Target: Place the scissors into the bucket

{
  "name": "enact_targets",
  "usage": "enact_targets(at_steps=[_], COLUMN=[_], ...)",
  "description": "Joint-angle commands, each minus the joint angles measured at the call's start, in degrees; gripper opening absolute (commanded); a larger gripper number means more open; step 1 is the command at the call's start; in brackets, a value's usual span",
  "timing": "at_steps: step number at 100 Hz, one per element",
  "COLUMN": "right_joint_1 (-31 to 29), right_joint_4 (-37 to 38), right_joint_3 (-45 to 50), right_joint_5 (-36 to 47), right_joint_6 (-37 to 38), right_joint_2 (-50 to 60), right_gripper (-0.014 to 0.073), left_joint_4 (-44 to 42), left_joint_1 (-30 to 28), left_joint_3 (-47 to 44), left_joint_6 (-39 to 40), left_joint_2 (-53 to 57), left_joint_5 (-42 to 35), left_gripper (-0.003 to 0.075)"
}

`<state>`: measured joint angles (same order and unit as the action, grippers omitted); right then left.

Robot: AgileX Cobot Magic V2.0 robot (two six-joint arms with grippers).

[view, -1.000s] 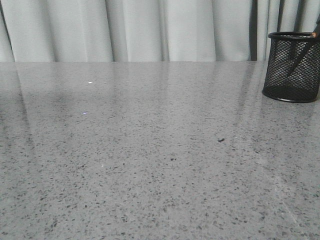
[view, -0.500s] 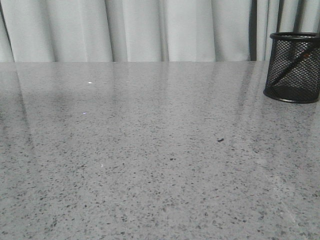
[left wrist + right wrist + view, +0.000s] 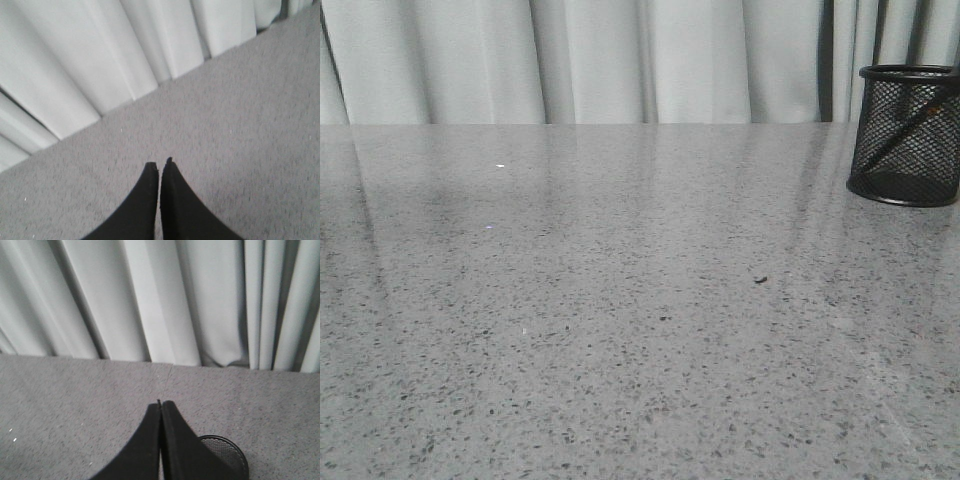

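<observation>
The bucket point(image 3: 905, 135), a black wire-mesh cup, stands at the far right of the grey table, cut by the frame edge. A dark slanted shape shows through its mesh, the scissors point(image 3: 903, 131) leaning inside; their handles are not clear. In the right wrist view the bucket point(image 3: 231, 452) sits just beyond and beside my right gripper point(image 3: 161, 403), partly hidden by a finger. The right gripper is shut and empty. My left gripper point(image 3: 159, 162) is shut and empty above bare table. Neither gripper shows in the front view.
Grey speckled tabletop point(image 3: 620, 300) fills the front view. Pale pleated curtains point(image 3: 620, 60) hang along its far edge and also show in both wrist views. A small dark speck point(image 3: 760, 279) lies on the table right of centre.
Earlier the slanted shape stuck up past the bucket's rim; now it lies lower inside. The bucket has shifted slightly right. Nothing else has moved.
</observation>
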<state>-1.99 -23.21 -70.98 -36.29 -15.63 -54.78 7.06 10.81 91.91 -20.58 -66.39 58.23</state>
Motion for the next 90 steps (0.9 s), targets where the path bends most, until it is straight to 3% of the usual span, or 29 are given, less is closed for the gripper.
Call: enact_targets(at_steps=[1, 17, 37, 63, 90], right_joint_1=[-0.44, -0.44, -0.44, -0.44, -0.44], right_joint_4=[-1.22, -1.22, -0.96, -0.96, -0.96], right_joint_3=[6.94, 22.55, 36.23, 47.76, 50.85], right_joint_5=[11.96, 20.86, 23.75, 23.97, 23.70], right_joint_6=[-1.74, -2.43, -3.83, -3.83, -3.83], right_joint_2=[6.16, 16.62, 28.81, 42.35, 45.63], right_gripper=[-0.0069, -0.0069, -0.0070, -0.0070, -0.0070], left_joint_4=[1.60, 1.90, 4.05, 4.57, 6.50], left_joint_1=[-0.11, -0.11, -0.11, -0.11, -0.11], left_joint_3=[-4.73, -23.11, -47.82, -67.77, -71.30], left_joint_6=[1.65, 2.54, 2.54, 2.54, 2.54], left_joint_2=[5.14, 15.59, 30.56, 48.77, 56.44], left_joint_5=[-11.80, -29.34, -46.51, -52.61, -55.02], left_gripper=[-0.0021, -0.0021, -0.0020, -0.0020, -0.0020])
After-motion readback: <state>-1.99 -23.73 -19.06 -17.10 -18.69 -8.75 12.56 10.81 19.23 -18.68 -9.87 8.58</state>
